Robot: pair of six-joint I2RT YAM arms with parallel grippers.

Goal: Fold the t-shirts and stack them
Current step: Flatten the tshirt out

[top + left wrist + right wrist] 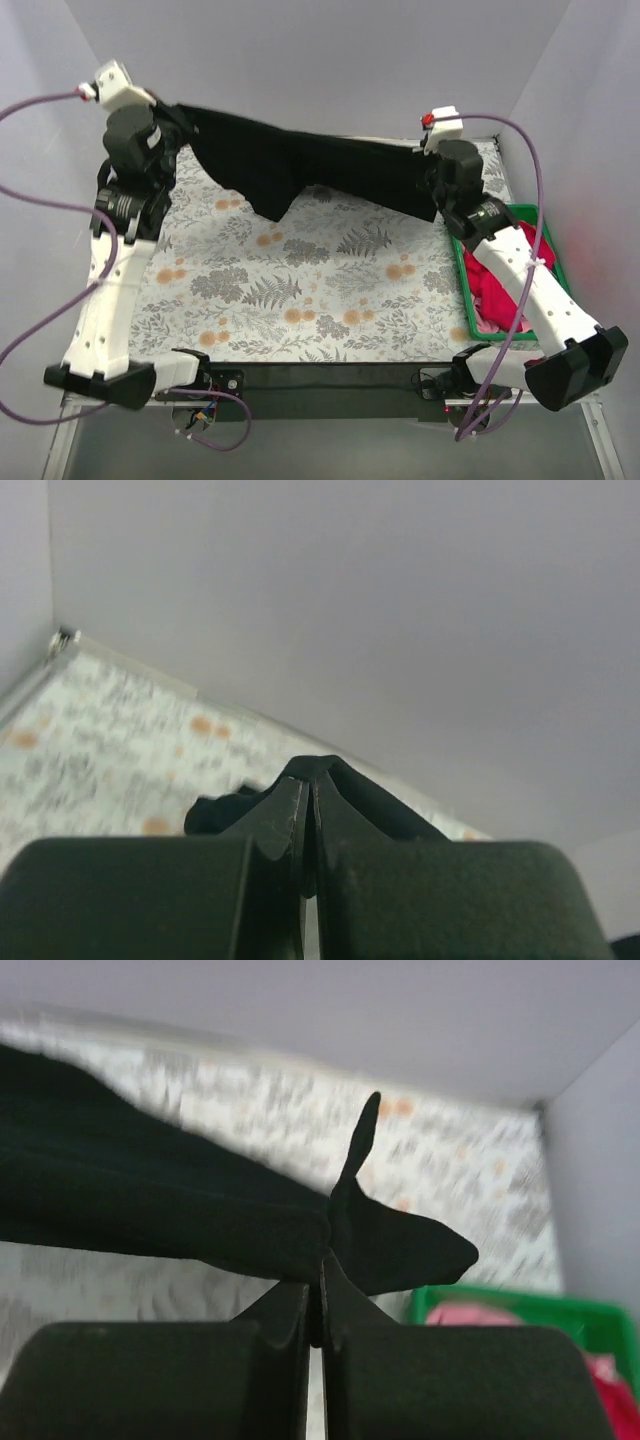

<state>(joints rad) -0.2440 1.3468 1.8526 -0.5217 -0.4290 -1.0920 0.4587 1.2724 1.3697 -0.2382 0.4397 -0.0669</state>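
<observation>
The black t-shirt hangs stretched between my two grippers above the far side of the table, its middle sagging towards the patterned cloth. My left gripper is shut on one end of it at the far left; the left wrist view shows the fingertips pinching black cloth. At the far right my right gripper is shut on the other end, where a flap of the black t-shirt pokes up past the closed jaws. The pinkish-red t-shirt lies crumpled in the crate.
A green plastic crate stands at the table's right edge, beside the right arm, and shows in the right wrist view as a green rim. A fern-and-flower patterned cloth covers the table. White walls close in the back and sides.
</observation>
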